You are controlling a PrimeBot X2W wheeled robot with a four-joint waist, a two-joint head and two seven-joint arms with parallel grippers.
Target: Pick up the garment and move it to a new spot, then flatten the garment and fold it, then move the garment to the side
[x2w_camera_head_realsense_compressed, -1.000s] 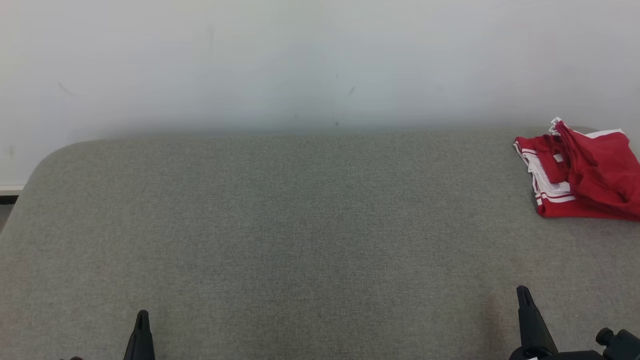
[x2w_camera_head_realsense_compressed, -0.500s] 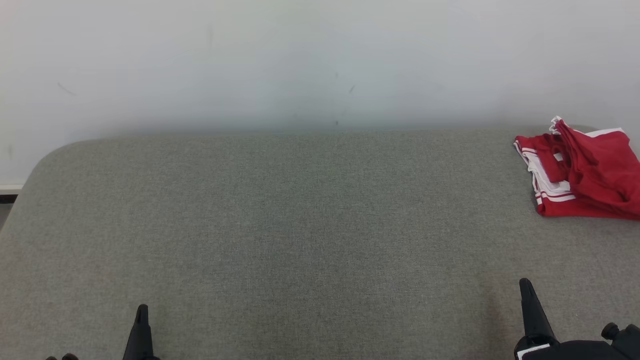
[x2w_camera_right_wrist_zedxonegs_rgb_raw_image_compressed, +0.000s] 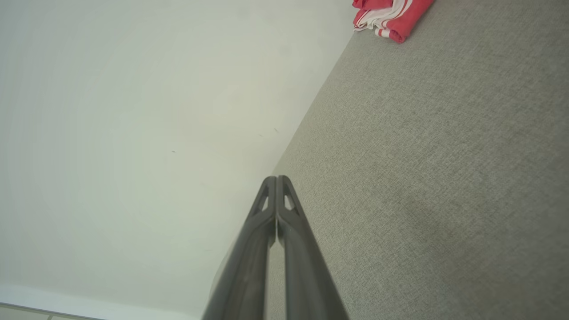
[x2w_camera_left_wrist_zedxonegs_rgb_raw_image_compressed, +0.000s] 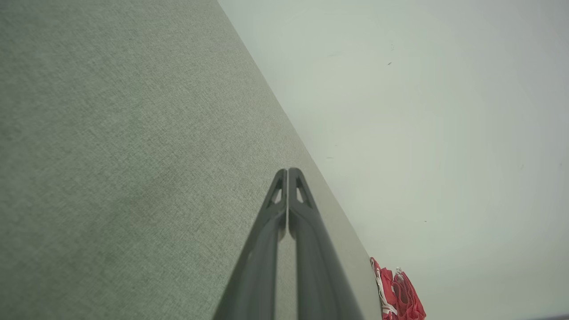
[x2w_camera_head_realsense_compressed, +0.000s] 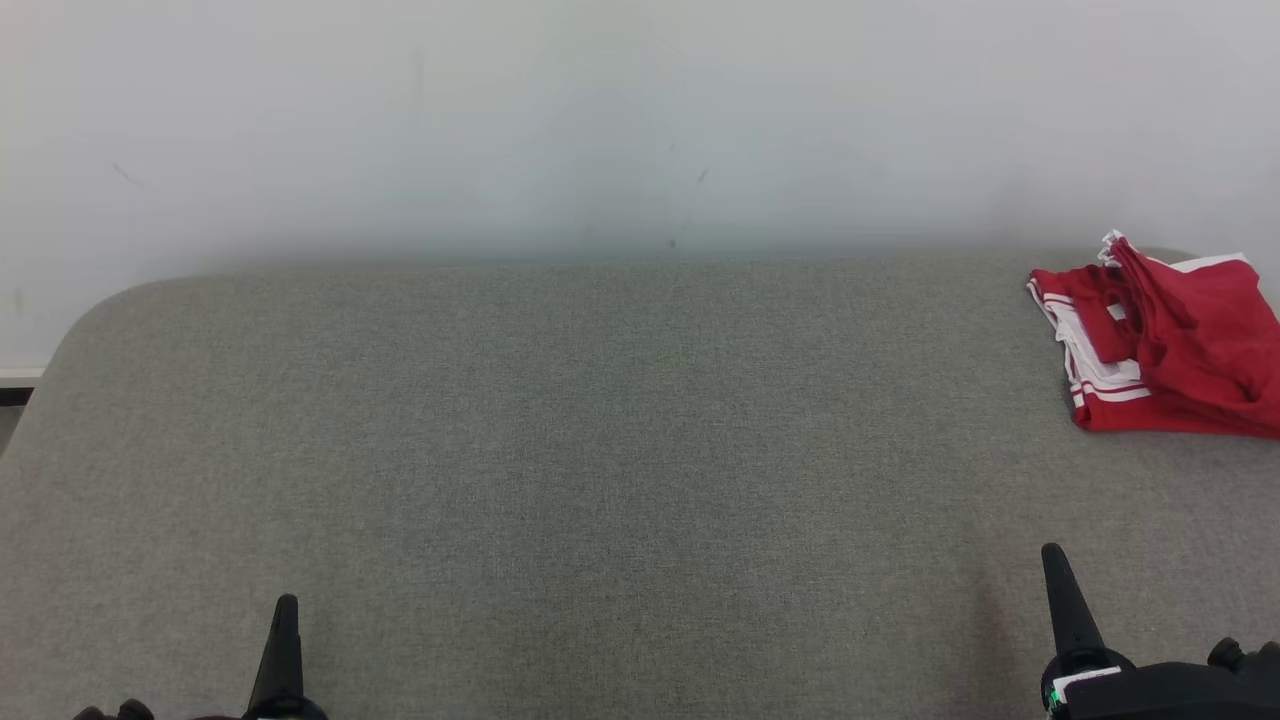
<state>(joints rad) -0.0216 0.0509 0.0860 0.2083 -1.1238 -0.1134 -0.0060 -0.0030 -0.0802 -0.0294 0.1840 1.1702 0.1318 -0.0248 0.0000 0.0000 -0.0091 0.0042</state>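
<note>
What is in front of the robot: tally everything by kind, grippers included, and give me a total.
Red-and-white garment: 1
Grippers: 2, the left gripper and the right gripper, both shut
Grey padded surface: 1
Total: 4

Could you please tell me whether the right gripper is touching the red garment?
Apart. In the head view, a broad stretch of grey surface lies between the right gripper and the red garment.

Grey fabric surface (x2w_camera_head_realsense_compressed: 620, 450) open across centre & left of frame, wall (x2w_camera_head_realsense_compressed: 600, 120) closes off whole top, folded red garment (x2w_camera_head_realsense_compressed: 1160, 340) sits at upper right edge, passable strip btwn it & bottom edge
</note>
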